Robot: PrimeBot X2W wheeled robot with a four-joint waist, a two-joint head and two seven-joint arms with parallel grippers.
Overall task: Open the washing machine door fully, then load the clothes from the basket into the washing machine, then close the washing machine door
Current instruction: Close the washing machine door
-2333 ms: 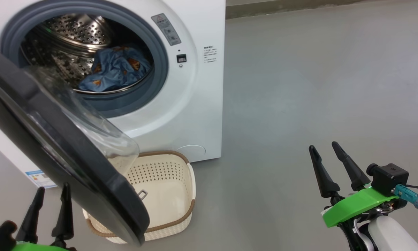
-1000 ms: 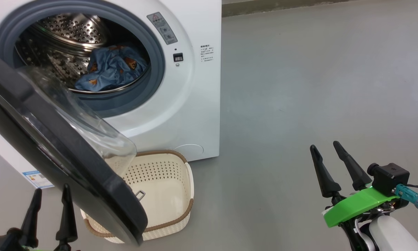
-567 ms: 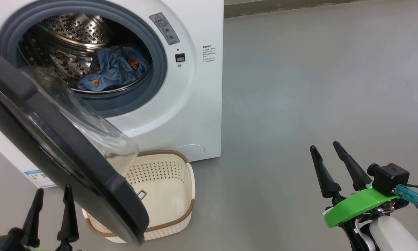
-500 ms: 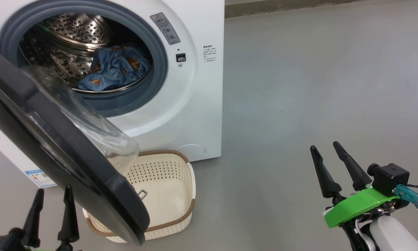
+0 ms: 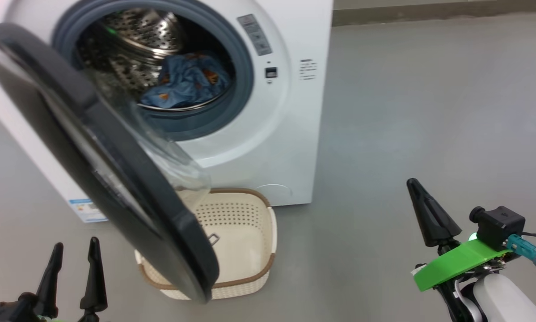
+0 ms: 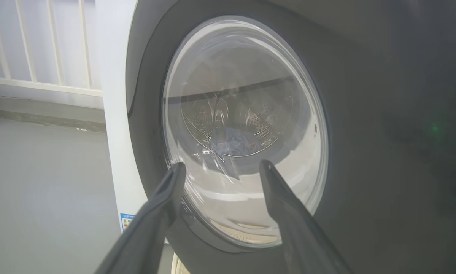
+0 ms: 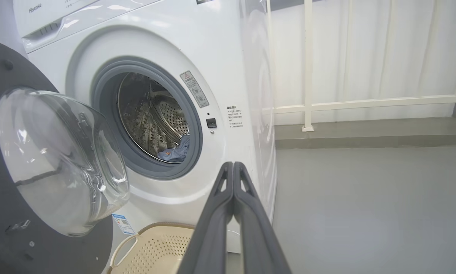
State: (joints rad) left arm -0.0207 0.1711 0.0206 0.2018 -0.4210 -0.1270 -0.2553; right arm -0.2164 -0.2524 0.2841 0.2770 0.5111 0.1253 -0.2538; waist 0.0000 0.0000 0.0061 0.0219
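The white washing machine (image 5: 290, 134) stands with its black-rimmed door (image 5: 116, 179) swung out toward me. Blue printed clothes (image 5: 185, 82) lie inside the steel drum. Below the door on the floor sits the cream basket (image 5: 245, 243), nothing visible in the part that shows. My left gripper (image 5: 74, 257) is open at the lower left, just outside the door, and in its wrist view the left gripper (image 6: 220, 167) points at the door's glass (image 6: 247, 95). My right gripper (image 5: 414, 184) is shut with nothing in it, off to the machine's right. In the right wrist view the right gripper (image 7: 233, 164) has both fingers pressed together.
Bare grey floor (image 5: 428, 112) spreads to the right of the machine. A white railing (image 7: 307, 76) and curtain run along the wall behind. A blue label sticker (image 5: 86, 210) sits low on the machine's side, left of the door.
My right gripper has shut on nothing. The head camera has turned, shifting the machine, door and basket rightward in the picture. The left gripper stays open.
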